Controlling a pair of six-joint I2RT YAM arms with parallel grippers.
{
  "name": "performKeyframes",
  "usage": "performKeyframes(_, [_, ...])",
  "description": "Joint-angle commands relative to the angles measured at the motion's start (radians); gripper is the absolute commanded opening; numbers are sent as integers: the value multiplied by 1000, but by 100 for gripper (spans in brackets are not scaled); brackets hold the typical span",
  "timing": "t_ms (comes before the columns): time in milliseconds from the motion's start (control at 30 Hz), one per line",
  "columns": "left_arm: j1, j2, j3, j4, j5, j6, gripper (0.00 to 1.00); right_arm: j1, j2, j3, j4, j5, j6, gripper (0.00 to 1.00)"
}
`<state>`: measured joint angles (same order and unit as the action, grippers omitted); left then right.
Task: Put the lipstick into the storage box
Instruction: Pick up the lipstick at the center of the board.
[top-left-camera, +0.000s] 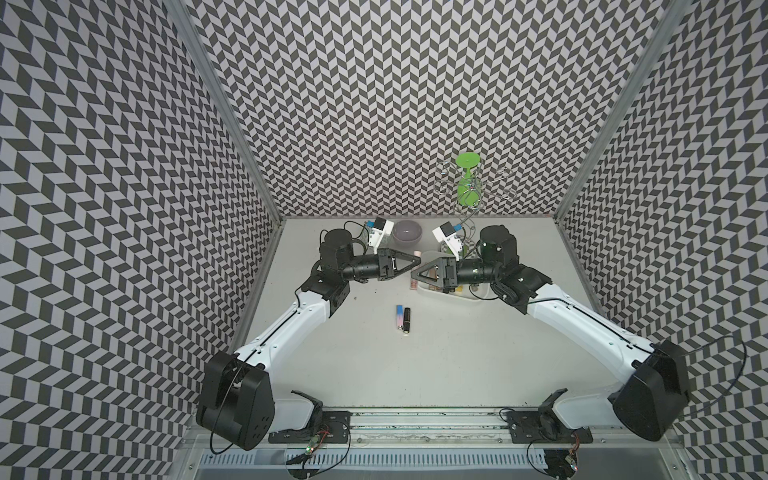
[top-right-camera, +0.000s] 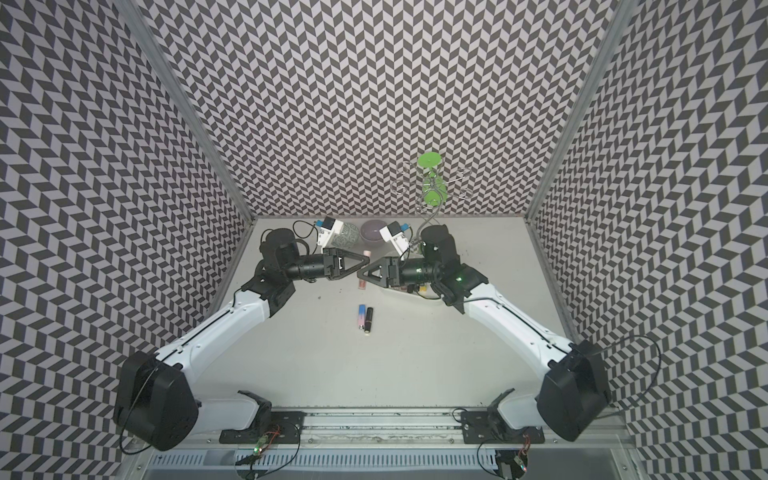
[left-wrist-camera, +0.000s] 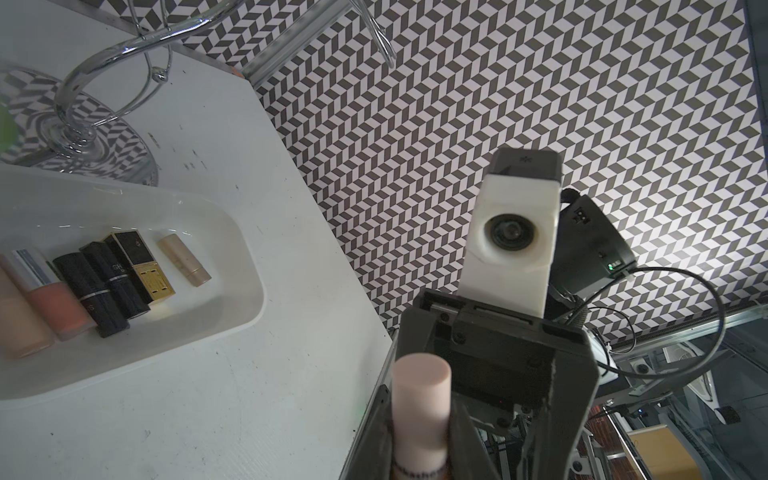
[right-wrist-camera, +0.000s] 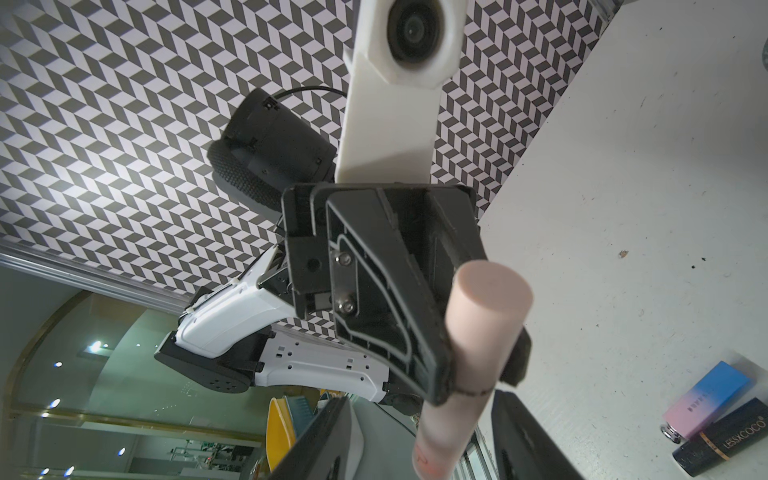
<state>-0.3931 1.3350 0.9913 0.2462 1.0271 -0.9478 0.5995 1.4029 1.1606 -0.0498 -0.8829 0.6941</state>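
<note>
The left arm and right arm share glossy white link shells between bulky matte-black joint housings. The left end effector and right end effector are black triangular open frames. Two silver screws fasten a plate on the left one. White camera brackets carry blue-and-grey blocks. Thin black cables trail from wrists and shoulders, and a green light glows on the right arm.

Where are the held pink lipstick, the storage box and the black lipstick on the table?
pink lipstick (right-wrist-camera: 484, 320): right wrist view, side of its cap.
storage box (left-wrist-camera: 241, 286): left wrist view, bare end wall.
black lipstick (top-left-camera: 407, 320): a top view, middle of its body.
</note>
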Motion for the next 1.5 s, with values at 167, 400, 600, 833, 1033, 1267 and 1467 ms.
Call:
performKeyframes(167, [-11,-30,0,28,23,-5,18,32,46,48,86,33,25,48])
performKeyframes(400, [-11,-28,6,-10,16,26,17,36,48,50,88,56,30,39])
performKeyframes(600, [-9,-28,25,-66,0,66,17,35,36,45,73,73,20,38])
performKeyframes(833, [-9,-29,24,-86,-9,81,25,32,36,50,62,73,10,15])
performKeyframes(1033, [-4,-27,30,-99,-12,86,53,26,20,48,49,83,5,13])
performKeyframes(1267, [16,-37,54,-168,-38,132,99,-21,3,63,-105,158,-57,12])
performKeyframes(1467, [28,-56,74,-333,-129,251,99,-100,7,117,-406,388,-207,13])
